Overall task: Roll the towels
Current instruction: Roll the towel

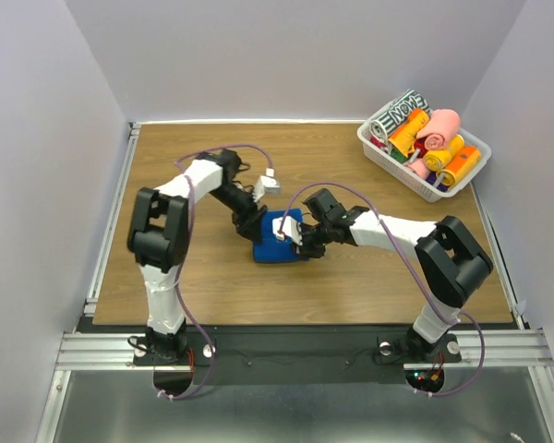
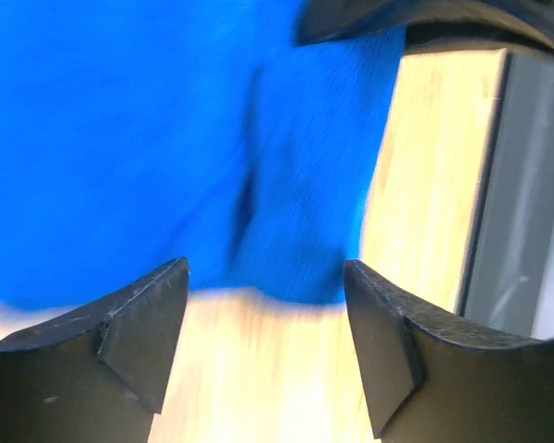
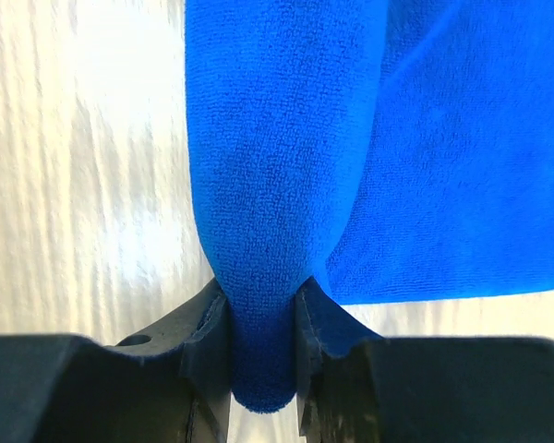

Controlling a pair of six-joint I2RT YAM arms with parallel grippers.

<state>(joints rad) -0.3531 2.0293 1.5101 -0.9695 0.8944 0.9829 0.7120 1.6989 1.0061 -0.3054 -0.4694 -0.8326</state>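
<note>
Wooden bench [image 1: 212, 286], grey walls. The right end effector [image 3: 261, 300] is clamped on a raised fold of the blue towel [image 3: 425, 138], and the rest of the cloth lies flat beyond its fingers. The left end effector [image 2: 265, 277] is spread, with the towel's edge just ahead. A white basket [image 1: 392, 164] of rolls stands well apart, beyond both.

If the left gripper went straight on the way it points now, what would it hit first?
Probably the blue towel, lying right ahead of the open left gripper; depth is hard to judge.
</note>
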